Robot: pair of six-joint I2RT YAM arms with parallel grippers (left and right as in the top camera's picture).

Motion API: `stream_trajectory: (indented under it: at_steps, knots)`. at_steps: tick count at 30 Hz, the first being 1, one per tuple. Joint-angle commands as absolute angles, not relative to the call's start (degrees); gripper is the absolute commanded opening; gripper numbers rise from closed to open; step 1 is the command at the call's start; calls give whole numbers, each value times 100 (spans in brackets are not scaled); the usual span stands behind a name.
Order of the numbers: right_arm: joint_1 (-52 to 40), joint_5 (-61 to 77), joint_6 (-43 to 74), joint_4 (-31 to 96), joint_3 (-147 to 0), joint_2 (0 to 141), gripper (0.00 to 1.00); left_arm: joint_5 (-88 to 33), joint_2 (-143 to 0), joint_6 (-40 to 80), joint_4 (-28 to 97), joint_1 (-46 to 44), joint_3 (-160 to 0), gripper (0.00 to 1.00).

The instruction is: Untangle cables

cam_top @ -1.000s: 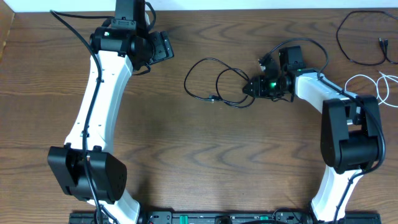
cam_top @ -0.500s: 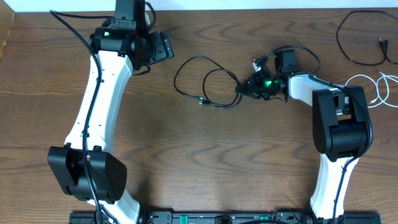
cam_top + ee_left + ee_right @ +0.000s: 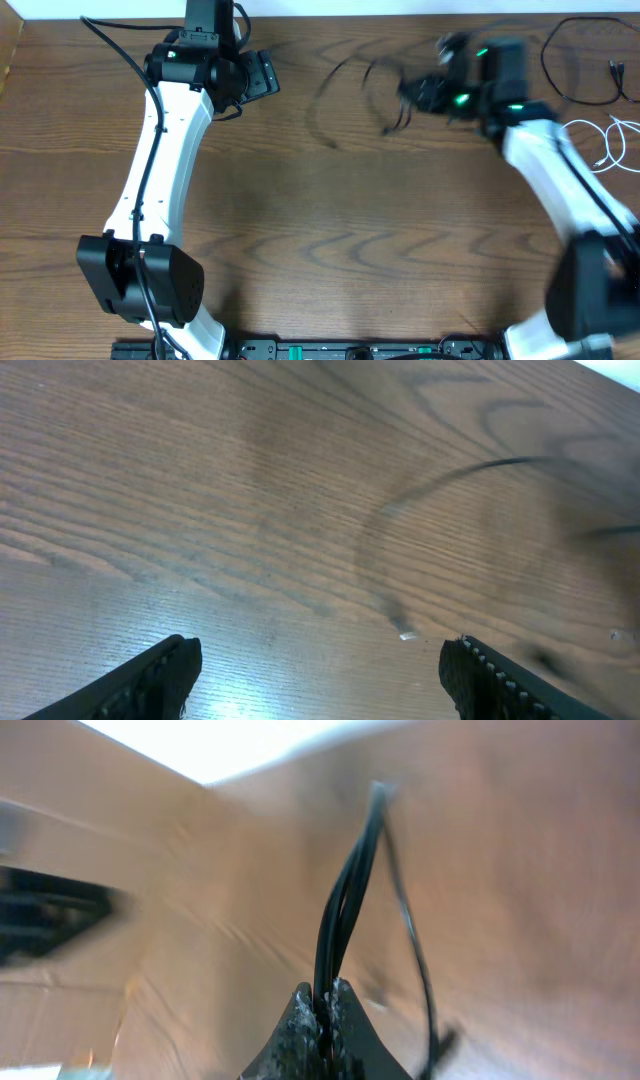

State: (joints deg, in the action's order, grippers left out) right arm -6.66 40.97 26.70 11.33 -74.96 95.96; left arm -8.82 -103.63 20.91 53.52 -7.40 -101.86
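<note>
Currently the pulling-apart step seems in hand: the right gripper (image 3: 322, 1008) is clenched on a doubled strand of the black cable (image 3: 343, 910), near the counter's far edge, right of centre. The white cable (image 3: 609, 140) lies apart by the right edge. The left gripper (image 3: 325, 678) hangs released by the far edge, left of centre. Next, the black loops probably need carrying off to the right, toward the white.

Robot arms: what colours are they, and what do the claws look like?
Both are white tubes with chunky black joints. The left arm has a thick black wire running along it and a tiny green light; the right arm glows green too. The left claw has black, ridged fingers; the right claw has dark, rough tips.
</note>
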Motion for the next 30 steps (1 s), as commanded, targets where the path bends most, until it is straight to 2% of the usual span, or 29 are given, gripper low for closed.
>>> stream_trajectory:
  at_steps: [1,6,11,17,24,30]
  knots:
    - [-405,3800,2591,1140,-7898,8709,1,-829,-10331,2016,5352,-725,-10195,81]
    - [425,4101,2788,1212,-8650,7992,1,-829,-10331,2016,5352,-725,-10195,81]
    - [1802,4097,2851,1441,-9642,7924,1,-829,-10331,2016,5352,-725,-10195,81]
    - [3271,3472,2886,2069,-9782,8014,1,-832,-10331,2016,5310,-733,-10195,82]
    - [4150,2958,2373,3227,-9782,8809,1,-832,-10331,2016,5286,-812,-10195,81]
    - [4403,2377,2351,3258,-9782,9583,1,-834,-10331,2016,5216,-823,-10195,81]
